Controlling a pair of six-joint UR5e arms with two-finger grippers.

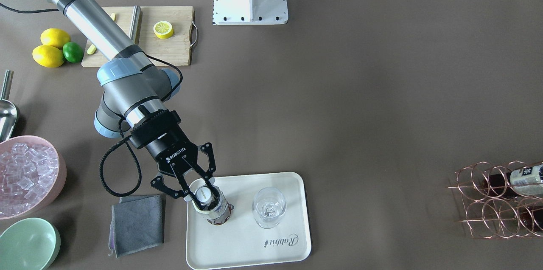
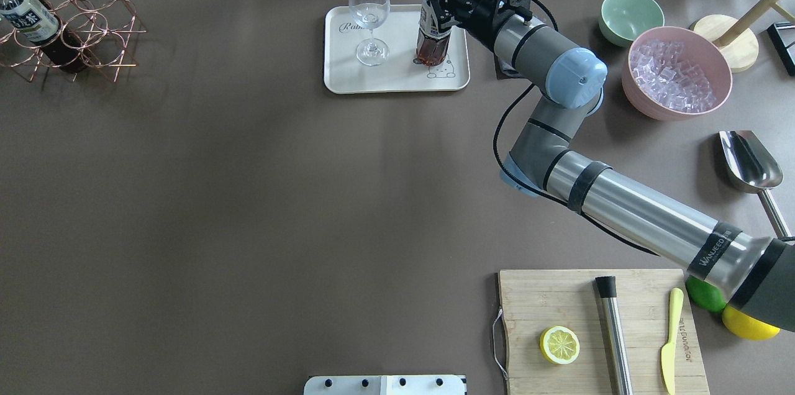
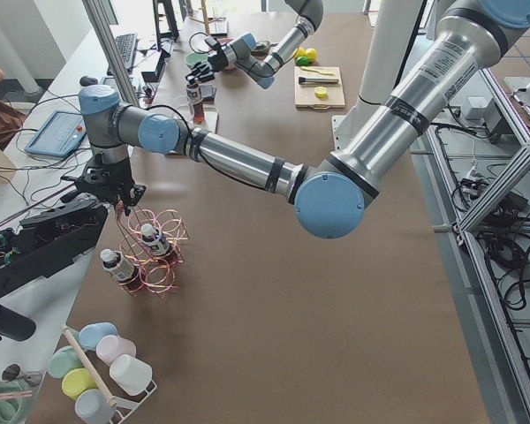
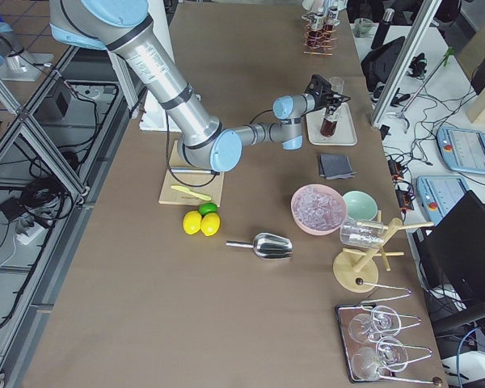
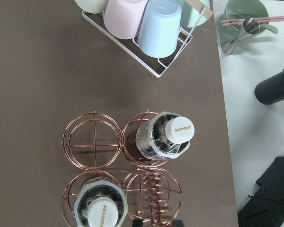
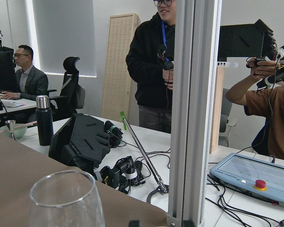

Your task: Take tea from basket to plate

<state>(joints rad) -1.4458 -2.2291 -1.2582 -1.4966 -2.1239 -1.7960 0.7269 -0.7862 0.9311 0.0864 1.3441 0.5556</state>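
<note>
A tea bottle (image 1: 205,195) stands upright on the cream plate (image 1: 254,248), near the bear drawing (image 2: 441,69). My right gripper (image 1: 203,193) comes at it from the side, with its jaws closed around the bottle's neck and shoulder (image 2: 435,10). The copper wire basket (image 2: 93,28) sits at the far end of the table and holds two more tea bottles (image 5: 168,137) (image 5: 102,210). My left gripper (image 3: 115,199) holds the basket's handle (image 5: 154,198). It shows only in the exterior left view, and it is nearly shut.
A clear stemmed glass (image 1: 268,207) stands on the plate beside the bottle. A grey cloth (image 1: 138,223), a pink bowl of ice (image 1: 25,176) and a green bowl (image 1: 27,242) lie beyond the plate. A cutting board (image 2: 596,326) with half a lemon is near the robot's base.
</note>
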